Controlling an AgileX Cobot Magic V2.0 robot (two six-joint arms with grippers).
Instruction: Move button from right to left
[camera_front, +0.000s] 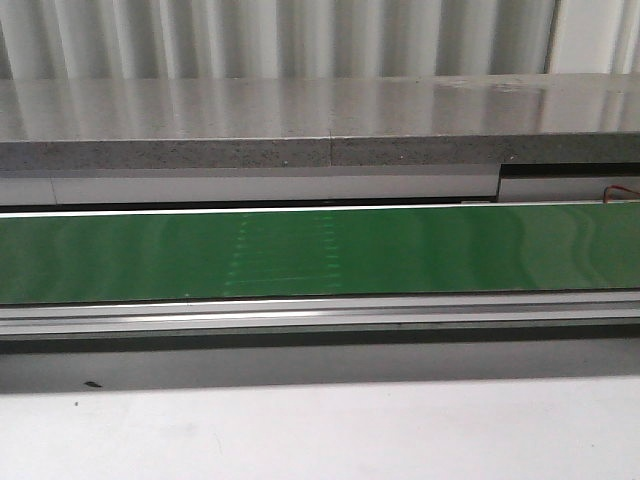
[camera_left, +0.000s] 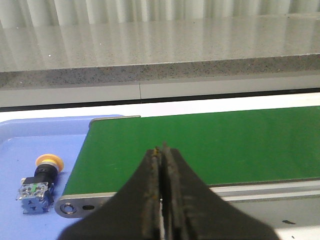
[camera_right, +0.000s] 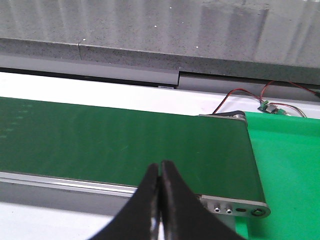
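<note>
Left tool (camera_left: 161, 150) closed beside button (camera_left: 40, 183)

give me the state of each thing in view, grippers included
button: lying on its side on the blue tray, not held
left gripper: shut, empty, over the green belt
right gripper: shut, empty
green belt: bare, nothing on it
green tray: nothing on the part in view

My way over the green belt (camera_front: 320, 250) is bare along its whole length. Behind it the grey stone ledge (camera_front: 320, 120) walls off the far side. On the blue tray (camera_left: 30, 145) only the button (camera_left: 40, 182) lies, just beside the belt's end roller (camera_left: 75, 207).
</note>
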